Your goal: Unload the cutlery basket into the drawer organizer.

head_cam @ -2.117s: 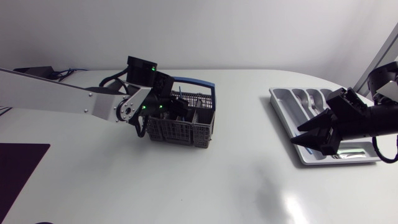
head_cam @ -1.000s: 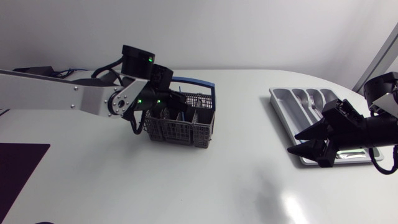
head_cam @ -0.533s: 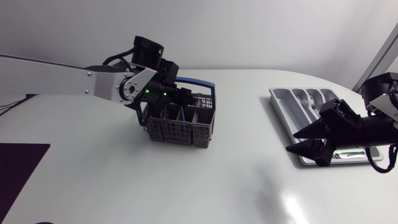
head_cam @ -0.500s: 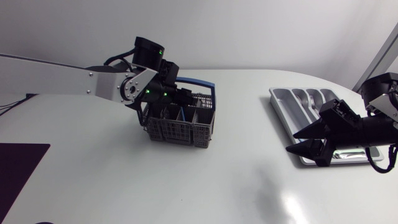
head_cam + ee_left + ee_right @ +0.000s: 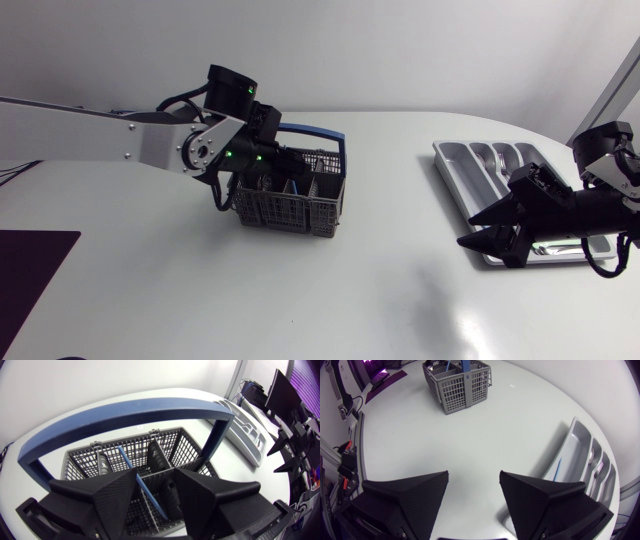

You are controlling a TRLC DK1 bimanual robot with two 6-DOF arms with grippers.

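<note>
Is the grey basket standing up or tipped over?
Standing up. The basket rests flat on the table, open side up, with its blue handle arching over the top.

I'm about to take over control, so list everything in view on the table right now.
Table: 1, white, under everything.
Cutlery basket: 1, grey mesh with a blue handle, left of the table's middle.
Blue-handled utensil: 1, standing in the basket.
Other basket contents: cannot tell.
Drawer organizer: 1, light grey, at the table's right.
Spoon: 1, silver, in an organizer compartment.
Fork: 1, silver, in the next compartment.
Left claw: 1, black, open, held above the basket over the blue-handled utensil.
Right claw: 1, black, open and empty, over the table beside the organizer.
</note>
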